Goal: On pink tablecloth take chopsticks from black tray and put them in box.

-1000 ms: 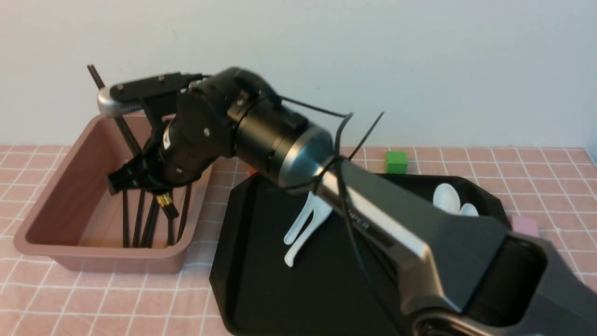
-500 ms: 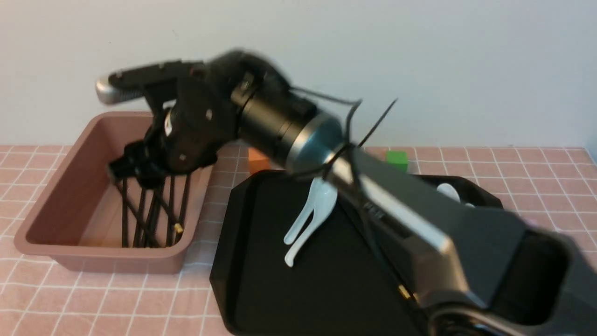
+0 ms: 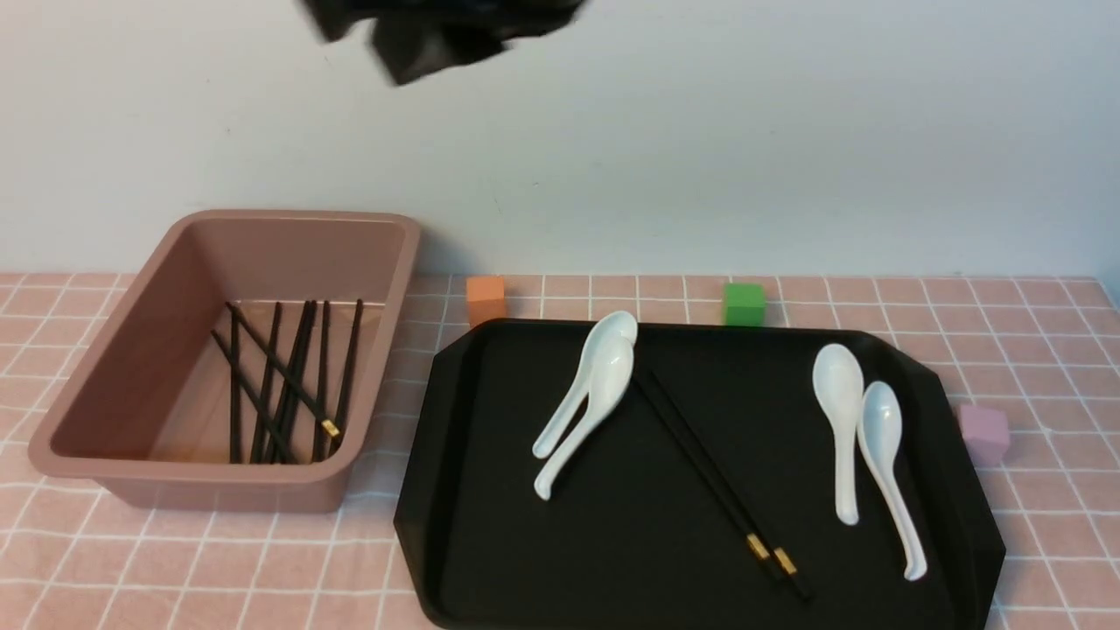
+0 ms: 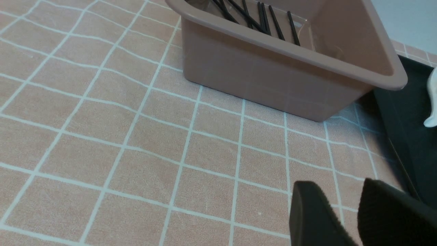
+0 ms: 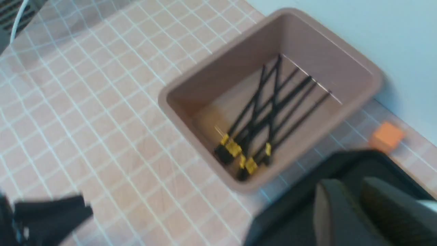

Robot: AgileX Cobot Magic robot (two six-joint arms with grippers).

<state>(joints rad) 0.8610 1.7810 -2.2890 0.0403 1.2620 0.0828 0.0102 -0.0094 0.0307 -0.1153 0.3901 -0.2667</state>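
The box (image 3: pixel 114 350) stands on the pink tablecloth (image 3: pixel 219 560) at the left, with several chopsticks (image 3: pixel 280 385) lying in it. One more pair of chopsticks (image 3: pixel 709 477) lies slantwise on the black tray (image 3: pixel 490 542). My right arm (image 3: pixel 437 26) is a blurred dark shape at the top, high above the box. The right gripper (image 5: pixel 351 182) is empty, jaws a little apart, and looks down on the box (image 5: pixel 218 78) and its chopsticks (image 5: pixel 269 106). My left gripper (image 4: pixel 336 186) is empty, jaws slightly apart, low over the cloth in front of the box (image 4: pixel 273 78).
Two pairs of white spoons (image 3: pixel 591 389) (image 3: pixel 862 437) lie on the tray. An orange cube (image 3: pixel 486 299) and a green cube (image 3: pixel 744 304) sit behind the tray, a pale purple cube (image 3: pixel 984 433) at its right. A wall stands close behind.
My right arm has let go of the chopsticks in the box and risen out of it to the top of the view. The dropped chopsticks now lie flat in the box.
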